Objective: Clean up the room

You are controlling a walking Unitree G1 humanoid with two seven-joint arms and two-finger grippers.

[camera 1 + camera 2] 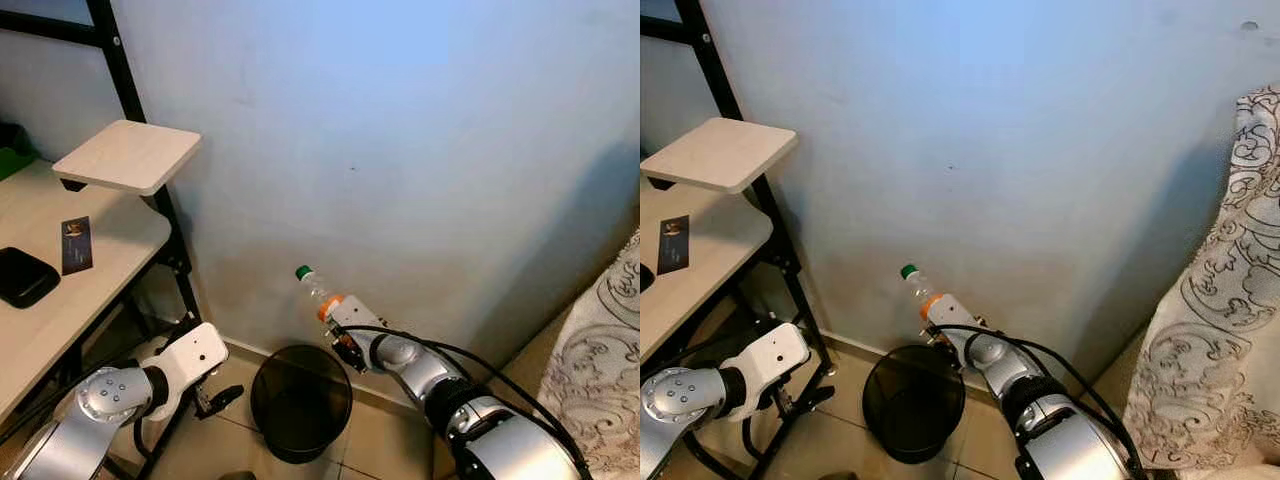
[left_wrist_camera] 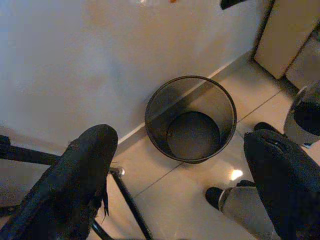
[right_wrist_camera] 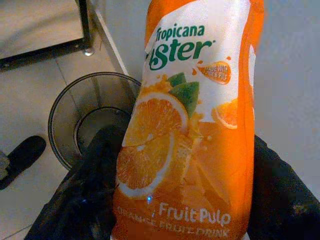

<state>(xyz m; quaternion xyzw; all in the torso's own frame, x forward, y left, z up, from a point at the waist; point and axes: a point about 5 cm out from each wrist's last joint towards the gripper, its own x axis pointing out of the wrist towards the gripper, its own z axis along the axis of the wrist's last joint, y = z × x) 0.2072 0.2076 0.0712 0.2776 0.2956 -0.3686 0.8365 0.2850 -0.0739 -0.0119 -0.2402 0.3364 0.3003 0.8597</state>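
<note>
My right gripper (image 1: 336, 318) is shut on a clear plastic drink bottle (image 1: 316, 288) with a green cap and an orange label. It holds the bottle tilted, just above the far rim of a round black mesh waste bin (image 1: 300, 402) that stands on the tiled floor against the wall. In the right wrist view the orange label (image 3: 187, 120) sits between the two black fingers (image 3: 92, 192), with the bin (image 3: 85, 117) below. My left gripper (image 1: 222, 398) hangs low to the left of the bin; its fingers (image 2: 80, 185) stand wide apart, with the bin (image 2: 190, 117) beyond them.
A black-framed desk (image 1: 90, 290) with pale wooden shelves stands at the left, holding a black case (image 1: 22, 275) and a dark card (image 1: 76, 245). A patterned bedspread (image 1: 1210, 330) hangs at the right. The blue-grey wall is directly ahead.
</note>
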